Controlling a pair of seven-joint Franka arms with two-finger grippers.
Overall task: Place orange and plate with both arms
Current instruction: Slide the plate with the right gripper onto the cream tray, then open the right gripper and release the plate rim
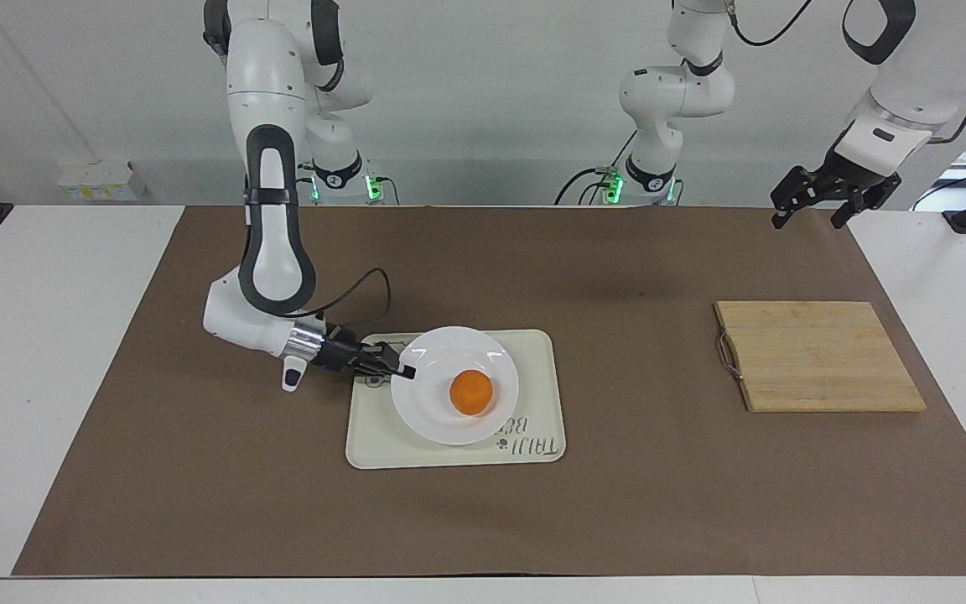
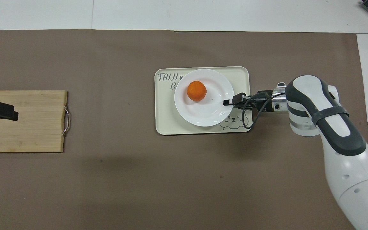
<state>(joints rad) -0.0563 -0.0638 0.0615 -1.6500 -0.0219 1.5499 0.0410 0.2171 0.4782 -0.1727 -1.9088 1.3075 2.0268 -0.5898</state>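
My right gripper (image 1: pixel 404 370) has its fingers pinched tight on the rim of the plate (image 1: pixel 441 419), at the edge toward the right arm's end of the table, and the plate lies low over or on the tray (image 1: pixel 382 445); I cannot tell whether it has fully touched down. Just past my fingertips, near the middle of the plate, sits the orange (image 1: pixel 471 392), round, slightly flattened, with a matte dimpled skin against the glossy white glaze. I judge this as the setting-down step, nearly finished: what I need next is a gentle release and a level pull-back, so that the smooth, shallow dish does not skid on the cream tray and set the fruit rolling. The tray is a flat rounded rectangle with a bear drawing beside my fingers. Well apart, my left gripper (image 1: pixel 812 198) waits with fingers spread wide, holding nothing, over the brown mat (image 1: pixel 617 503) near the slatted wooden cutting board (image 1: pixel 818 356).
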